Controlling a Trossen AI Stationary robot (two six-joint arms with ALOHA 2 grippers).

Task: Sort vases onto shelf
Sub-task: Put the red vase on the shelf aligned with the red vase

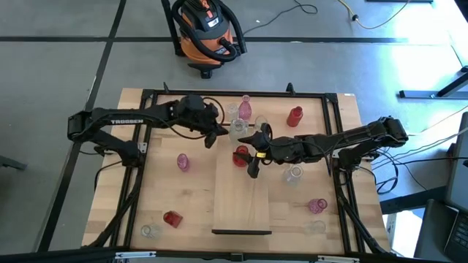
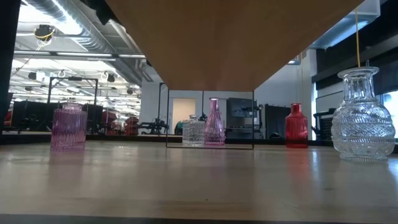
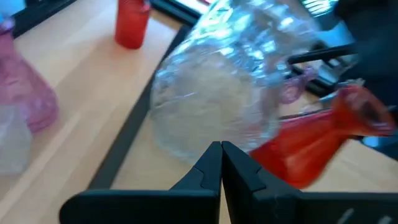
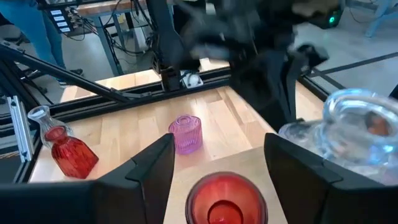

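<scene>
My left gripper [image 1: 212,137] [image 3: 221,152] is shut, its tips right at the lower wall of a clear vase [image 1: 238,130] [image 3: 217,93] by the far end of the shelf [image 1: 241,204]. My right gripper [image 1: 248,152] [image 4: 224,168] hovers open above a deep red vase [image 1: 241,156] [image 4: 224,199]. Its fingers stand on either side of the vase's mouth with a gap all round. The red vase stands on its base on the shelf's far part, next to the clear vase [image 4: 348,127]. My left gripper has its shut fingertips [image 3: 211,155] at the clear vase's lower wall [image 3: 205,134], coming at it from the table's left. I cannot tell whether they touch the glass.
Other vases stand around the shelf: pink [image 1: 245,108] and red [image 1: 295,115] at the far edge, pink [image 1: 183,161] at the left, and clear [image 1: 294,174] and pink [image 1: 316,205] at the right. Red [image 1: 172,218] and clear [image 1: 150,231] stand near left. The shelf's near half is bare.
</scene>
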